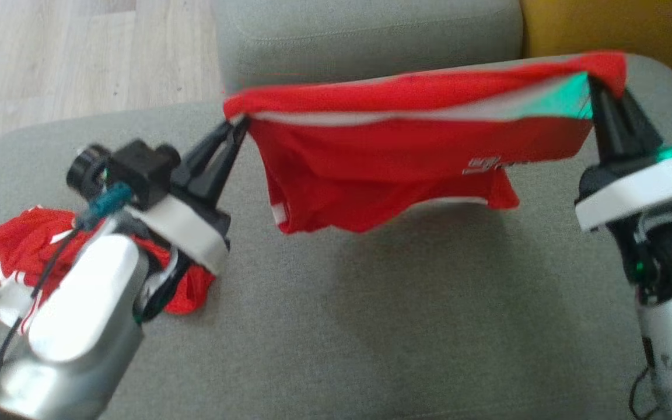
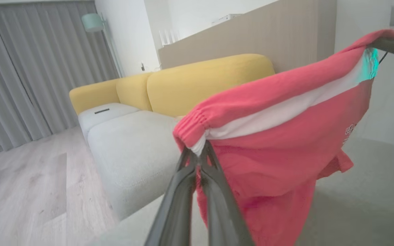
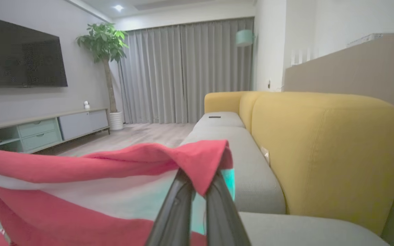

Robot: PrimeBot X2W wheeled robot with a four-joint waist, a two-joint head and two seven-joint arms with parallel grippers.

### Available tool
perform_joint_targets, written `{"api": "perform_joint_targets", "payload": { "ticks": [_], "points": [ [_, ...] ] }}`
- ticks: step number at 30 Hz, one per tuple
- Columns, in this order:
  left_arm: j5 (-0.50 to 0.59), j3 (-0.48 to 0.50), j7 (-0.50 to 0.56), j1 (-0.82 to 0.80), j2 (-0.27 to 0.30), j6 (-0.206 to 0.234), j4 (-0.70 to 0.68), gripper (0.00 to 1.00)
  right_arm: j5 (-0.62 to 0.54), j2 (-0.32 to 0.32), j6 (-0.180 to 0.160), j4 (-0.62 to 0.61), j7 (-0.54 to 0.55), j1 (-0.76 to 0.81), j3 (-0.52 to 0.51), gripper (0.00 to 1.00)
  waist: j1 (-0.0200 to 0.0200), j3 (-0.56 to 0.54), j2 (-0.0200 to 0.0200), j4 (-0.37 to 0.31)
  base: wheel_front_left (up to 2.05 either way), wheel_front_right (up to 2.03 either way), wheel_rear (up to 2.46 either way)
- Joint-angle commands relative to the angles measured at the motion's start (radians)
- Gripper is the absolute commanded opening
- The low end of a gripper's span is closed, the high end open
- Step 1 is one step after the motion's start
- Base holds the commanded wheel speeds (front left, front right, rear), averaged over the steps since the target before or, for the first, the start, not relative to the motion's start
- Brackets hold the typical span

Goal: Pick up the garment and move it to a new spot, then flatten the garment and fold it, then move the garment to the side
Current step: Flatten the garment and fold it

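red shorts [image 1: 406, 157] hang in the air over the grey seat cushion [image 1: 406, 326], stretched out by the waistband between the two arms. left gripper [image 1: 240, 122] is clamped on the waistband's left end and right gripper [image 1: 594, 84] is pinched on its right end, fingers closed on cloth in both wrist views. a second red and white garment [image 1: 9, 262] lies crumpled on the cushion's left side; the white print on the shorts is blurred, maybe lettering.
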Motion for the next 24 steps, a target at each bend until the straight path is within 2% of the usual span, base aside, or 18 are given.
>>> {"api": "perform_joint_targets", "payload": {
  "ticks": [1,7,13,16,20,23,24],
  "points": [
    [-0.004,0.039,0.012,-0.027,0.048,0.007,-0.045,0.00,0.008,-0.005,-0.001,-0.053,0.022,-0.004,0.003,0.00,0.0001,0.015,0.0000,0.001,0.00,0.00,0.00],
    [0.002,0.033,0.071,-0.077,0.076,0.004,-0.088,0.00,-0.009,-0.006,-0.001,-0.082,0.098,-0.066,-0.018,0.00,0.0001,0.107,0.0000,-0.004,0.00,0.00,0.00],
    [0.005,0.030,0.113,-0.319,0.083,-0.020,0.005,0.00,-0.013,-0.033,-0.001,0.075,0.103,-0.340,0.016,0.00,0.0001,0.270,0.0000,-0.032,0.00,0.00,0.00],
    [0.016,0.013,0.108,-0.484,0.079,-0.027,0.097,0.00,-0.019,-0.044,-0.001,0.210,0.040,-0.525,0.050,0.00,0.0001,0.339,0.0000,-0.046,0.00,0.00,0.00],
    [0.038,0.014,0.040,-0.704,0.059,-0.030,0.232,0.00,-0.058,-0.057,-0.001,0.392,-0.113,-0.766,0.074,0.00,0.0001,0.402,0.0000,-0.054,0.00,0.00,0.00],
    [0.047,0.034,-0.026,-0.821,0.031,-0.030,0.328,0.00,-0.087,-0.047,-0.001,0.512,-0.259,-0.897,0.055,0.00,0.0001,0.421,0.0000,-0.053,0.00,0.00,0.00],
    [0.047,0.034,-0.026,-0.821,0.031,-0.030,0.328,0.00,-0.087,-0.047,-0.001,0.512,-0.259,-0.897,0.055,0.00,0.0001,0.421,0.0000,-0.053,0.00,0.00,0.00]
  ]
}}
